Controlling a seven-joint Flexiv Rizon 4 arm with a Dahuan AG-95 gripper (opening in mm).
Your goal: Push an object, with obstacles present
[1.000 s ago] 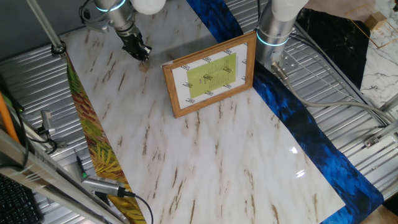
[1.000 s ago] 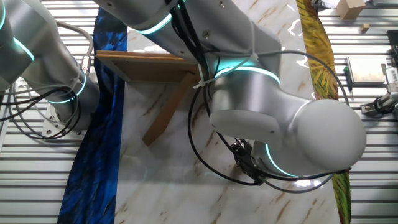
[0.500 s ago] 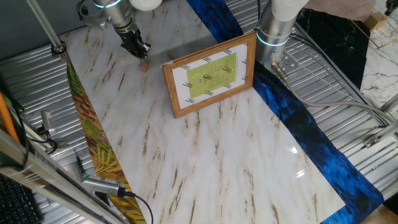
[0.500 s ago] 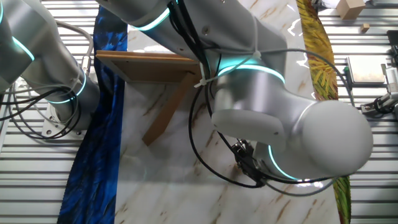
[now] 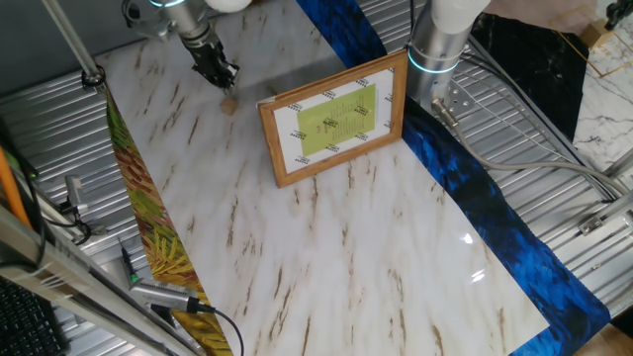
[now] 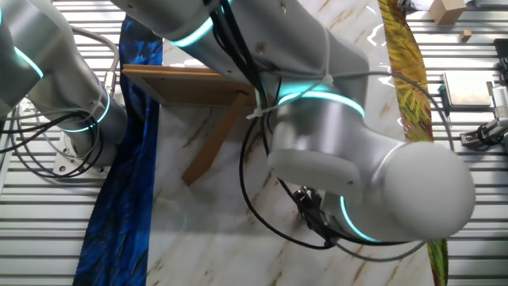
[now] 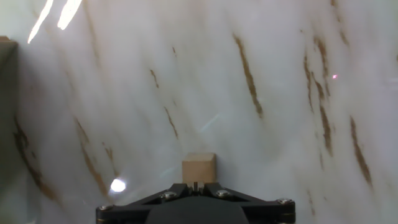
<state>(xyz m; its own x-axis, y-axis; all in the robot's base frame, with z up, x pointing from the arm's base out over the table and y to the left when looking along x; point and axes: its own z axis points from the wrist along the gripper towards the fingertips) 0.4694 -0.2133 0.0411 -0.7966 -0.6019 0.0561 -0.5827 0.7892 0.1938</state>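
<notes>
The tiny light-tan block point(image 5: 228, 104) lies on the marble table, left of the picture frame. In the hand view the block point(image 7: 199, 168) sits just ahead of my gripper point(image 7: 196, 184), whose black fingers are closed together with no gap. In one fixed view my gripper point(image 5: 223, 79) is just behind the block, at the far left of the table. The brown wooden picture frame point(image 5: 334, 120) with white mat and yellow-green sheet stands upright to the right of the block. In the other fixed view the arm hides the block; the frame's back point(image 6: 186, 83) and its stand show.
A blue cloth strip point(image 5: 485, 213) runs along the table's right side and a yellow-green leaf-print strip point(image 5: 148, 237) along the left. A second robot base point(image 5: 440, 49) stands behind the frame. Cables and tools lie on the metal slats at the lower left.
My gripper has moved slightly back. The block and the frame have stayed in place.
</notes>
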